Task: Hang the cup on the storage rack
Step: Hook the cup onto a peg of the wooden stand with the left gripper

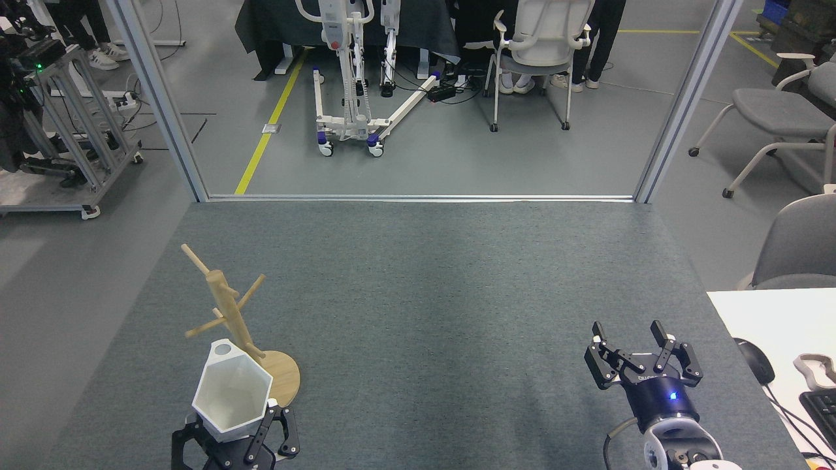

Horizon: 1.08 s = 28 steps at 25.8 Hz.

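Observation:
The white faceted cup (pixel 230 393) with a hexagonal rim is held mouth-up at the bottom left, its small round hole facing away from me. My left gripper (pixel 230 436) is shut on the cup's lower part. The cup overlaps the front of the storage rack (pixel 238 333), a light wooden tree with a round disc base and angled pegs, just behind it. Whether cup and rack touch cannot be told. My right gripper (pixel 632 334) is at the bottom right, open and holding nothing.
The grey carpeted table (pixel 418 294) ends at a metal frame edge at the back. A white desk with a mouse (pixel 756 359) and keyboard stands at the right. Chairs and a wheeled stand sit on the floor beyond.

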Each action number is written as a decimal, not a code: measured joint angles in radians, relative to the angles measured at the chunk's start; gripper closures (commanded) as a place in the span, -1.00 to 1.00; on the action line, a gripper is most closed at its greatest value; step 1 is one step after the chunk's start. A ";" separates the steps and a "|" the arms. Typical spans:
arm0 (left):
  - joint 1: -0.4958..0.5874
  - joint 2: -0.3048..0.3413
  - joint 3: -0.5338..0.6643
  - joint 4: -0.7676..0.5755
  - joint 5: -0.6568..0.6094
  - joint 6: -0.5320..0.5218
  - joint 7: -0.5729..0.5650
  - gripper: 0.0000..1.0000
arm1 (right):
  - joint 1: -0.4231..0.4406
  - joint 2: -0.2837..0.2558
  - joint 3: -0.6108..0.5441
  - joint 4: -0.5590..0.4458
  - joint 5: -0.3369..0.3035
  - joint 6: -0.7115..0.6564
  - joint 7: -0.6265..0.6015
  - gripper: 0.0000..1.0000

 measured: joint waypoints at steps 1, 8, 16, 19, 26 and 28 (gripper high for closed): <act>-0.002 0.002 0.009 0.001 -0.001 0.001 -0.008 1.00 | 0.004 0.000 0.000 0.001 0.003 0.000 0.000 -1.00; -0.030 0.027 0.071 0.012 0.001 0.014 -0.070 1.00 | 0.018 0.000 0.003 -0.014 0.008 -0.001 0.000 -1.00; -0.091 0.065 0.081 0.075 0.009 0.006 -0.105 1.00 | 0.022 0.001 0.006 -0.039 0.009 -0.002 -0.002 -1.00; -0.109 0.070 0.081 0.092 0.010 0.002 -0.106 1.00 | 0.024 0.001 0.006 -0.041 0.009 -0.002 -0.002 -1.00; -0.134 0.072 0.081 0.116 0.009 -0.010 -0.106 1.00 | 0.025 0.001 0.008 -0.045 0.009 -0.002 -0.009 -1.00; -0.137 0.072 0.080 0.127 0.009 -0.015 -0.106 1.00 | 0.025 0.001 0.008 -0.046 0.008 -0.002 -0.017 -1.00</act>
